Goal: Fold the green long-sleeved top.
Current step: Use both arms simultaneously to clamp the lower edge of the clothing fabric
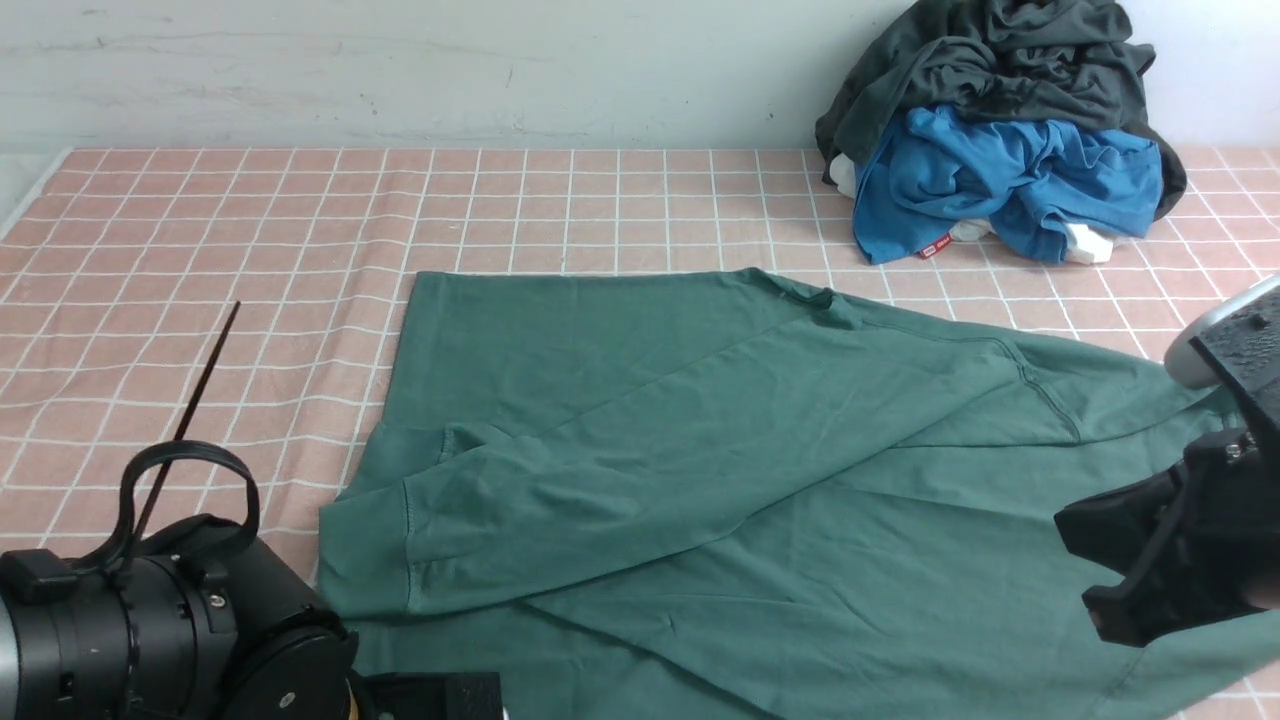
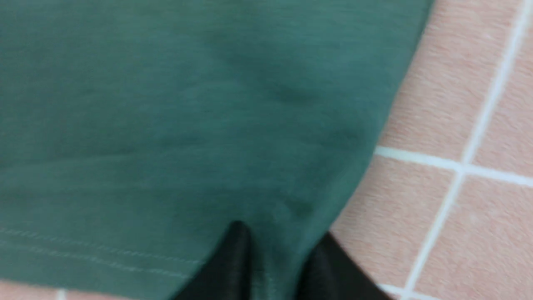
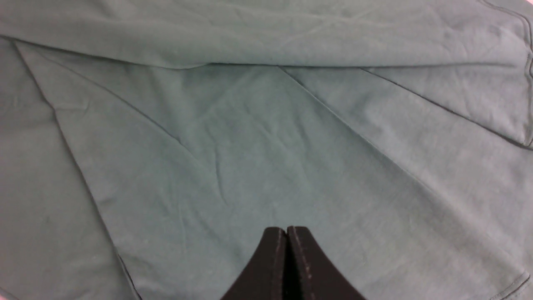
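Note:
The green long-sleeved top (image 1: 700,470) lies spread on the pink checked cloth, one sleeve folded across the body with its cuff (image 1: 365,545) at the near left. In the left wrist view my left gripper (image 2: 283,246) sits at the top's stitched hem by its edge, with green fabric bunched between its two black fingers (image 2: 233,258). The left arm (image 1: 150,630) shows at the near left of the front view, its jaws out of sight there. My right gripper (image 3: 286,229) hovers over the top's right part, jaws pressed together and holding nothing.
A pile with a bright blue garment (image 1: 1010,185) under a dark grey-black one (image 1: 1000,70) sits at the back right against the wall. A thin dark cable or tie end sticks up from the left arm, in front of the pink checked cloth (image 1: 200,250) at the left.

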`<action>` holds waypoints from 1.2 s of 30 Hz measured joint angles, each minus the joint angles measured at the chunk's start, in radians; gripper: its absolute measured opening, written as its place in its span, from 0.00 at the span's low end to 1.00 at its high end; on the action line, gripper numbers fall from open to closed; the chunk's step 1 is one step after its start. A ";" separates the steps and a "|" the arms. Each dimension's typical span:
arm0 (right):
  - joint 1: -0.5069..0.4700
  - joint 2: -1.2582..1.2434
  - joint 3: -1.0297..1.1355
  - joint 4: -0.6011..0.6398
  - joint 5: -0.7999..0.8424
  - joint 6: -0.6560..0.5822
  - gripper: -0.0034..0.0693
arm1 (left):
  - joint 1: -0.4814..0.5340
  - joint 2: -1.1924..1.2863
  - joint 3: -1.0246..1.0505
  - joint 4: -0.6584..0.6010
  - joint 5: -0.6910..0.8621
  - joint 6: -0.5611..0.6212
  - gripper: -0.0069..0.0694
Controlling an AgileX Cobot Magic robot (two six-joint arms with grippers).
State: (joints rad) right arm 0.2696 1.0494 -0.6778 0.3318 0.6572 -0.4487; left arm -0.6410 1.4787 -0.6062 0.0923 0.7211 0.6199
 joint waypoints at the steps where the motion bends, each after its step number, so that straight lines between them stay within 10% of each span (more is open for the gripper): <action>1: 0.000 -0.012 0.000 0.011 0.002 -0.026 0.03 | 0.000 -0.009 -0.008 0.009 0.000 -0.040 0.17; 10: 0.000 -0.101 -0.004 0.001 0.049 -0.233 0.04 | 0.000 -0.171 -0.095 0.155 0.072 -0.355 0.10; 23: 0.000 0.293 -0.007 -0.513 0.210 -0.287 0.59 | 0.000 -0.223 -0.096 0.194 0.062 -0.501 0.10; 36: 0.000 0.508 -0.009 -0.650 0.102 -0.301 0.38 | 0.000 -0.229 -0.096 0.162 0.065 -0.507 0.10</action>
State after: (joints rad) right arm 0.2696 1.5575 -0.6863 -0.3178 0.7591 -0.7500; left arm -0.6410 1.2498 -0.7018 0.2544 0.7857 0.1127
